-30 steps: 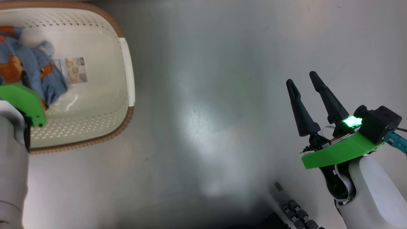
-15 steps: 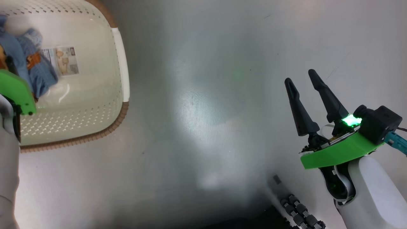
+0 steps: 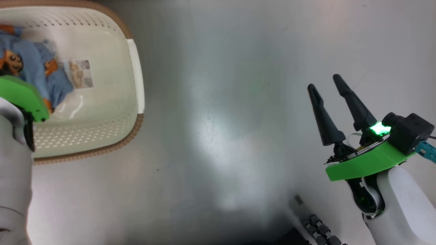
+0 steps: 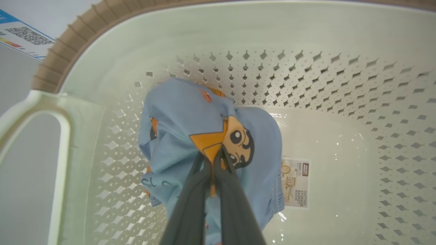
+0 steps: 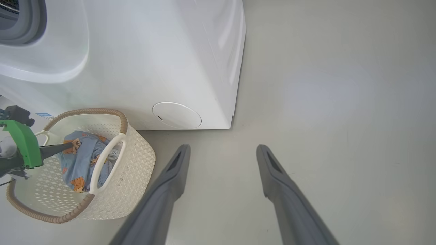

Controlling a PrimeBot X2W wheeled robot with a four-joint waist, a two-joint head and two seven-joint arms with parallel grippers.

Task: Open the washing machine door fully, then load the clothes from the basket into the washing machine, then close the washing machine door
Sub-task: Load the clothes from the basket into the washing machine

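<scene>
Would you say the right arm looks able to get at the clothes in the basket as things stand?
Probably yes, though awkwardly: the basket is open-topped and bare floor lies between, but the left gripper is shut on the clothes inside, so the right gripper, open, would crowd it.

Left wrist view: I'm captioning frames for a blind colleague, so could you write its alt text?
The left gripper is shut on the clothes, a light blue bundle with orange cartoon prints, inside the cream perforated basket. A paper label lies on the basket's bottom beside the bundle.
</scene>
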